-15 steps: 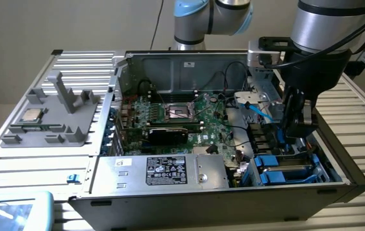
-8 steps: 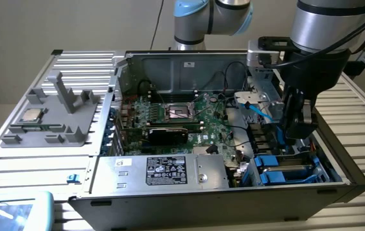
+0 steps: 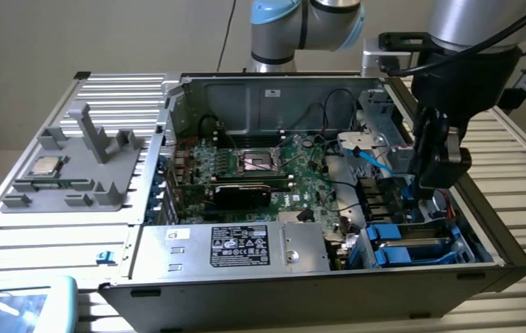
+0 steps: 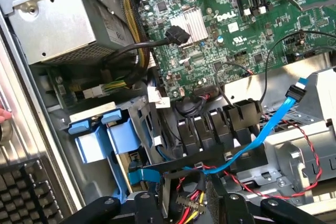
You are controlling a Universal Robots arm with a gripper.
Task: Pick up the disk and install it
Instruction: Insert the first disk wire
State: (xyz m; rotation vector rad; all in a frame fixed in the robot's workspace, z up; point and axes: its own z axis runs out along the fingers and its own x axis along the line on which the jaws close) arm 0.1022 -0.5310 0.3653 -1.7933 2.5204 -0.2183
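Tool [image 3: 431,182]: hung low over the drive corner of the open computer case [image 3: 244,97], fingers parted, gripping nothing.
Disk [image 3: 411,244]: sat in its blue frame in the drive bay, just below the tool.

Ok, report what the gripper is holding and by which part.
It is holding nothing. The gripper hangs low over the blue drive bays, and its parted fingers are empty.
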